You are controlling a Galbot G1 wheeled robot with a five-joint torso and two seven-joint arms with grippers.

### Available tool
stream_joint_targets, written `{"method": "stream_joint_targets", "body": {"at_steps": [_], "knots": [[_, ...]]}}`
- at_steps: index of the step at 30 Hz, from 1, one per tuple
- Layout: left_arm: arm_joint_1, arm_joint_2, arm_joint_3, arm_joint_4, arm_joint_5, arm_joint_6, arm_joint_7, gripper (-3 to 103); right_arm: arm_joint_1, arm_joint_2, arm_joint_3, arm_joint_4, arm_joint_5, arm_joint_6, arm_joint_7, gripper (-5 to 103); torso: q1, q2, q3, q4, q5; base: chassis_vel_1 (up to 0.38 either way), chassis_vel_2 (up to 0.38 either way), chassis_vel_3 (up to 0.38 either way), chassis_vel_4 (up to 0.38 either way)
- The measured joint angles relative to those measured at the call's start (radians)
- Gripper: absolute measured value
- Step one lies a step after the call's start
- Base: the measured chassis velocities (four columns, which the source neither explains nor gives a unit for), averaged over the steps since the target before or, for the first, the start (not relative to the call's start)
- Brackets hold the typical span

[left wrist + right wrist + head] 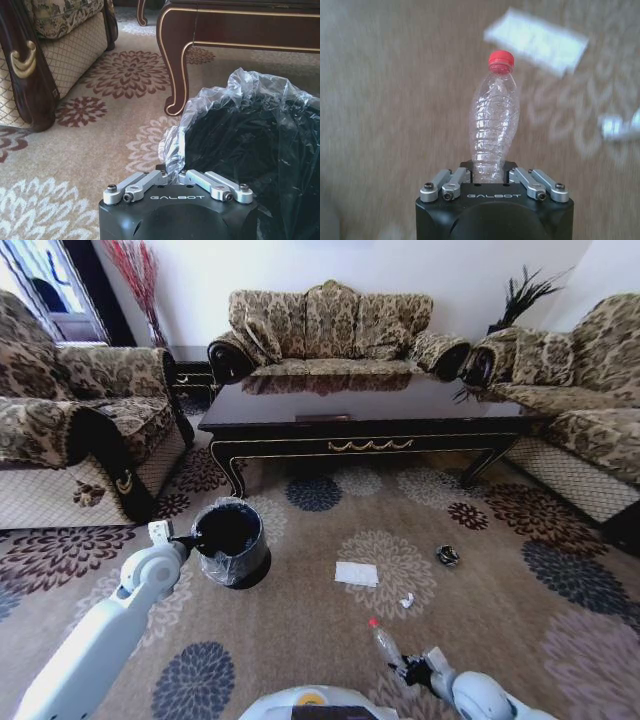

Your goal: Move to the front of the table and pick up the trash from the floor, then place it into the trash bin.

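So the carpeted floor (300, 640) with the flower medallions takes up most of the head view, and the long dark coffee table (360, 415) with the gold scroll on its rail sits across the middle of the room, well away from the action. Closer in, the black trash bin (232, 540) stands on the carpet toward the robot's left, clear liner puffed up over the rim. The left gripper (172, 172) is right at that rim, jaws pulled in narrow with a fold of the liner between them, though honestly I can't quite tell if it's pinching the plastic or just touching it. Down on the robot's right, the right gripper (487, 175) has its jaws closing around the base of the clear plastic bottle (494, 125), red cap pointing away from the wrist, held low above the carpet. Beyond the bottle the flat white paper square (357, 574) lies on the floor, between the bin and the other bits. A tiny white scrap (407, 600) sits just beside it, and the small dark crumpled wrapper (447, 555) lies a bit farther toward the right.
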Motion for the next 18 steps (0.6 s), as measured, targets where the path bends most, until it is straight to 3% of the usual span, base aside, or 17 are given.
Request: {"method": "stream_joint_targets", "body": {"at_steps": [6,14,18], "knots": [[0.01,-0.005,0.006,-0.01,0.03,-0.012,0.006,3,0.024,0.043,0.068,0.028,-0.019,0.112,-0.065,22,0.0,0.0,0.0,0.0004,-0.0001,0.0,0.0,0.0,0.0],[0.016,-0.016,0.026,-0.034,0.061,-0.032,0.02,3,0.014,0.099,0.152,0.159,0.016,0.157,-0.016,22,0.0,0.0,0.0,0.0001,0.0001,0.0,0.0,0.0,0.0],[0.015,-0.015,0.049,-0.047,0.09,-0.068,0.072,3,-0.003,0.103,0.188,0.225,0.062,0.26,-0.016,22,0.0,0.0,0.0,0.0,0.0,0.0,0.0,0.0,0.0]]}}
